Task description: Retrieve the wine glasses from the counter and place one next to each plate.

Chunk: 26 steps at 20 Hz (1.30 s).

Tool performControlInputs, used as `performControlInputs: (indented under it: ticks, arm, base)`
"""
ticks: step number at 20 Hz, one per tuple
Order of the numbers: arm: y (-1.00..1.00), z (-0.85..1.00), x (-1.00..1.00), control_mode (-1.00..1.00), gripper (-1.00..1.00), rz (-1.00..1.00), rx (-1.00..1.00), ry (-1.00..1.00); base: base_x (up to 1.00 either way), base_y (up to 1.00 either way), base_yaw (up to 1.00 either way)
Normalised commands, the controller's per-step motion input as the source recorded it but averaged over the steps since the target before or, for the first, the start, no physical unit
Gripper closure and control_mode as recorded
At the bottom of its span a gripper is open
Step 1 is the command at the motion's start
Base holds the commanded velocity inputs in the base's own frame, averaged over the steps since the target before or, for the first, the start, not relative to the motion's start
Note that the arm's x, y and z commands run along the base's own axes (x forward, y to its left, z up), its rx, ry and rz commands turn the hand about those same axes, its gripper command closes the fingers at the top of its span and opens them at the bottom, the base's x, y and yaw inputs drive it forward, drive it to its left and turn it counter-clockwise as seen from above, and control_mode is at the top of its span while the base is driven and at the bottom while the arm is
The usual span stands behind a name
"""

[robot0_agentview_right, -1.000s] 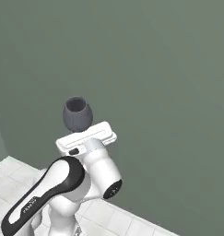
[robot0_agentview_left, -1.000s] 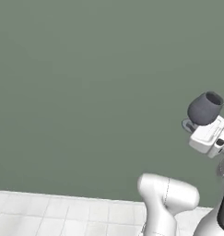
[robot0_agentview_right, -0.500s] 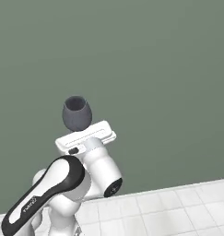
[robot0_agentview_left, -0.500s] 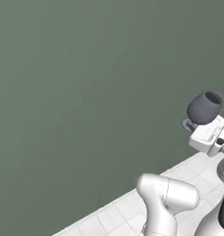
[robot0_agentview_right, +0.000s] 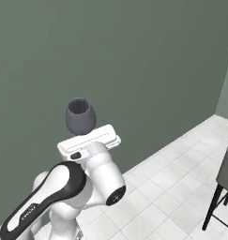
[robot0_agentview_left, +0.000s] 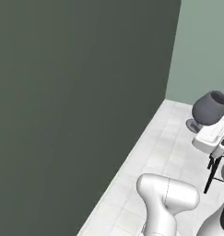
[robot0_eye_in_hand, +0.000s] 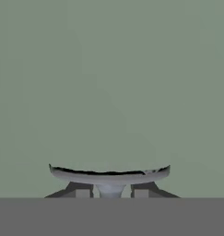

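One of the wine glasses (robot0_agentview_right: 79,116), smoky grey with a rounded bowl, stands upright above the white hand, high over the floor. My gripper (robot0_agentview_right: 84,136) points forward and is shut on its stem just below the bowl. From the left side the same wine glass (robot0_agentview_left: 209,108) sits atop my gripper (robot0_agentview_left: 206,126) at the right edge. In the hand view the foot of the wine glass (robot0_eye_in_hand: 109,175) spreads above the two dark fingertips (robot0_eye_in_hand: 83,189), with the stem between them. The counter and the plates are out of view.
A dark green wall (robot0_agentview_left: 76,101) runs close along the left, meeting a paler green wall (robot0_agentview_left: 205,41) at a corner. White floor tiles (robot0_agentview_right: 171,178) stretch ahead. A black-legged stool (robot0_agentview_right: 222,187) stands at the right.
The whole picture has swung: the base has turned, bringing the wall corner, more floor and a stool into view. The glass stays gripped in the same pose on the hand.
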Motion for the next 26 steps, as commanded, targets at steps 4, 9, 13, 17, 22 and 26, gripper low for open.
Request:
performControlInputs:
  ticks: [4,9,13,17,22,26]
  arm:
    - [0.00,0.00,0.00,1.00,1.00,0.00,0.00,0.00]
    - [0.00,0.00,0.00,1.00,1.00,0.00,0.00,0.00]
    - [0.00,0.00,0.00,1.00,1.00,0.00,0.00,0.00]
    - [0.00,0.00,0.00,1.00,1.00,0.00,0.00,0.00]
    - [0.00,0.00,0.00,1.00,1.00,0.00,0.00,0.00]
    - [0.00,0.00,0.00,1.00,1.00,0.00,0.00,0.00]
  base:
    - [1.00,0.93,-0.26]
    - [1.00,0.02,-0.30]
    - [1.00,0.08,-0.42]
    - [1.00,0.68,-0.59]
    - [1.00,0.83,-0.65]
    - [1.00,0.76,-0.68]
